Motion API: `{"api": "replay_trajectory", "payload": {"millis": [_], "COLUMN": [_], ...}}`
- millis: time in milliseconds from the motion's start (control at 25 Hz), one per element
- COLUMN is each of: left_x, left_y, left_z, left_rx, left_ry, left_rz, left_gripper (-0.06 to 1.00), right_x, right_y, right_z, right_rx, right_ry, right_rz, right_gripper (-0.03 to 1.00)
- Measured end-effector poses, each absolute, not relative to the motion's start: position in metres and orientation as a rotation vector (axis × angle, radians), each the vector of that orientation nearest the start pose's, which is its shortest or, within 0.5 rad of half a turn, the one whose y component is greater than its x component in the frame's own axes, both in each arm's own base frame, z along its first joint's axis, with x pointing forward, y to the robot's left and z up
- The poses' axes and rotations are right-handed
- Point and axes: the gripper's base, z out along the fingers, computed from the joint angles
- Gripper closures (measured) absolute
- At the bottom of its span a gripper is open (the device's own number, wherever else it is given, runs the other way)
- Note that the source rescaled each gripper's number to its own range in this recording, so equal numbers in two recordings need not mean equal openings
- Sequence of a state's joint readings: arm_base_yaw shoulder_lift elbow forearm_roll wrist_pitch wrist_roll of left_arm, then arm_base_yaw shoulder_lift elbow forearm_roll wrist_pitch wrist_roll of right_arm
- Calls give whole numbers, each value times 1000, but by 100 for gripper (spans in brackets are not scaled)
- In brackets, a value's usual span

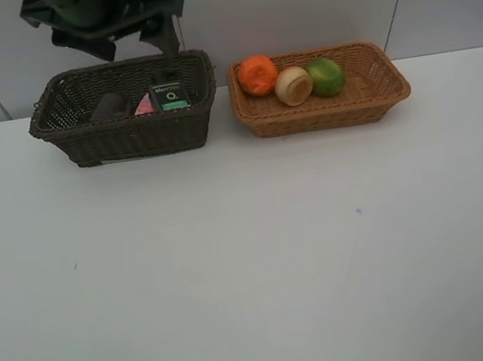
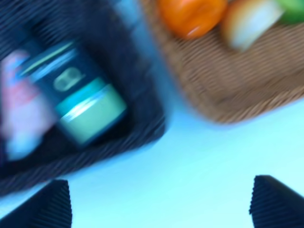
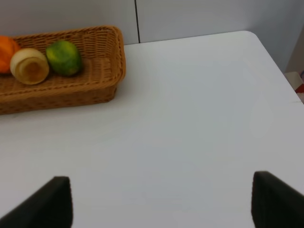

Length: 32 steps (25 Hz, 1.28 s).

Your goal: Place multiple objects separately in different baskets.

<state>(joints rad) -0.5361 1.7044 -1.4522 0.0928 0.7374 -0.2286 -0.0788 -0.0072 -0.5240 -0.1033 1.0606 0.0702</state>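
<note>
The dark brown basket stands at the back left. It holds a dark mauve cup, a pink tube and a black bottle with a green label. The light tan basket beside it holds an orange, a peach-like fruit showing a pale tan dimpled face and a green round fruit. My left arm hangs above the dark basket. My left gripper is open and empty; its blurred view shows the bottle and tube. My right gripper is open and empty above the table, well apart from the tan basket.
The white table stretches in front of both baskets. A wall runs right behind them. The table's far right corner shows in the right wrist view.
</note>
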Motion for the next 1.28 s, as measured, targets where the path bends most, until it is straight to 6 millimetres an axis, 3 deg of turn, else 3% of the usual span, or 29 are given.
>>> {"api": "replay_trajectory", "payload": {"millis": [120, 320, 560, 680, 1000, 1280], "left_x": [291, 212, 130, 98, 33, 6], "left_y": [-153, -108, -62, -44, -9, 2], "left_z": [322, 347, 347, 345, 340, 322], "left_rx": [396, 364, 314, 295, 268, 375], "left_ry": [2432, 2364, 2351, 2309, 2190, 2139], "left_rz": [-208, -233, -241, -249, -304, -302], "left_gripper": [7, 7, 7, 7, 7, 7], "right_x": [-10, -10, -10, -10, -10, -10], "right_y": [-7, -7, -7, -7, -7, -7], "right_z": [284, 284, 284, 284, 284, 284], "right_rx": [156, 156, 156, 156, 156, 156], "right_ry": [2005, 2005, 2005, 2005, 2005, 2005], "right_rz": [-128, -128, -128, -128, -128, -128], "right_gripper": [20, 20, 20, 20, 20, 20]}}
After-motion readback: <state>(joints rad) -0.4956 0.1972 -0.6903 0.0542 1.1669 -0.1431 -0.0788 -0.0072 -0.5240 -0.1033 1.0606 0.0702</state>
